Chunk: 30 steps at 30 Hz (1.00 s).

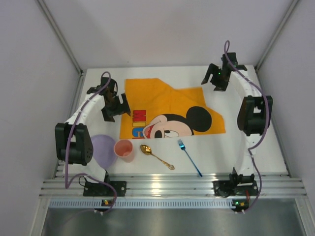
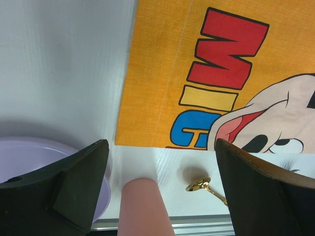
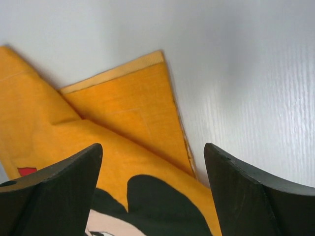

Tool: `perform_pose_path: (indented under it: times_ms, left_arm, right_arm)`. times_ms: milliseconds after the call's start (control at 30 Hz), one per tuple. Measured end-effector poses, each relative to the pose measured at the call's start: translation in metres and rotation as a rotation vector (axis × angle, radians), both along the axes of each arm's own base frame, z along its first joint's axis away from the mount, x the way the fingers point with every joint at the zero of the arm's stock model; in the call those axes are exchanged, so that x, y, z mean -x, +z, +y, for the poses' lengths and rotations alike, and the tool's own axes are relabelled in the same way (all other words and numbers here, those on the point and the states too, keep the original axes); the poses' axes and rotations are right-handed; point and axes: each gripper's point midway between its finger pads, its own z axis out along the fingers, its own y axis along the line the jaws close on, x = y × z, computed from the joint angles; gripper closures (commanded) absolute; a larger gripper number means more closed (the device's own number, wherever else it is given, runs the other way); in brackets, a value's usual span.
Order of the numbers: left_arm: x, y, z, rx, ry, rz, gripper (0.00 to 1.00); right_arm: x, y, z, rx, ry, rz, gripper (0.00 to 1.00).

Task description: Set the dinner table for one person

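Note:
The dinner table (image 1: 256, 147) is a white top with a ribbed aluminium rail along its near edge. An orange Mickey Mouse placemat (image 1: 167, 110) lies in the middle, its far right corner folded over (image 3: 128, 103). Along the near side lie a lavender plate (image 1: 101, 150), a pink cup (image 1: 124, 150), a gold spoon (image 1: 156, 156) and a blue fork (image 1: 189, 157). My left gripper (image 1: 114, 107) hovers open over the placemat's left edge (image 2: 162, 73), with the cup (image 2: 142, 206) and spoon (image 2: 202, 185) below it. My right gripper (image 1: 216, 78) hangs open above the folded corner, holding nothing.
Grey walls close in the table on the left, right and far sides. Bare white tabletop (image 3: 246, 73) shows right of the placemat. The plate (image 2: 29, 157) sits partly under my left arm's elbow. Both arm bases stand on the rail (image 1: 157, 187).

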Motion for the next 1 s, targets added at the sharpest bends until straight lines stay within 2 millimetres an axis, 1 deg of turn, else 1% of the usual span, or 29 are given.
perform_pose_path:
  times_ms: [33,100,167,233,367,467,567,633,700,733,867,967,1000]
  left_arm:
    - [0.000,-0.001,-0.001,0.004,-0.002,0.002,0.06]
    - [0.000,-0.001,-0.002,0.012,-0.005,0.004,0.07]
    - [0.000,-0.001,-0.003,0.014,-0.006,0.005,0.07]
    - [0.000,0.000,-0.003,0.015,-0.007,0.004,0.08]
    - [0.000,-0.002,-0.003,0.016,-0.006,0.003,0.09]
    - [0.004,-0.007,-0.003,0.016,-0.005,0.013,0.10]
    - [0.010,-0.013,-0.003,0.018,-0.003,0.030,0.10]
    - [0.013,-0.016,-0.003,0.018,-0.002,0.040,0.10]
    - [0.015,-0.018,-0.002,0.018,0.000,0.046,0.11]
    - [0.015,-0.018,-0.002,0.018,0.001,0.046,0.11]
    - [0.013,-0.018,-0.003,0.020,0.005,0.040,0.11]
    - [0.013,-0.018,-0.003,0.021,0.007,0.040,0.11]
    - [0.013,-0.018,-0.003,0.021,0.008,0.040,0.12]
  right_arm:
    - [-0.006,-0.015,0.000,0.000,-0.002,0.026,0.16]
    - [-0.015,-0.037,0.001,-0.003,-0.005,0.066,0.17]
    - [-0.022,-0.051,0.003,-0.007,-0.003,0.094,0.18]
    - [-0.031,-0.060,0.005,-0.014,-0.001,0.098,0.18]
    - [-0.039,-0.071,0.008,-0.033,-0.002,0.110,0.20]
    - [-0.038,-0.080,0.012,-0.041,0.006,0.127,0.20]
    - [-0.036,-0.094,0.019,-0.040,0.018,0.153,0.23]
    - [-0.039,-0.090,0.025,-0.042,0.030,0.138,0.26]
    - [-0.038,-0.094,0.031,-0.042,0.040,0.145,0.28]
    - [-0.037,-0.094,0.037,-0.049,0.054,0.144,0.32]
    - [-0.037,-0.095,0.054,-0.057,0.085,0.142,0.37]
    - [-0.036,-0.098,0.060,-0.064,0.092,0.149,0.55]
    - [-0.036,-0.100,0.061,-0.069,0.091,0.152,0.68]
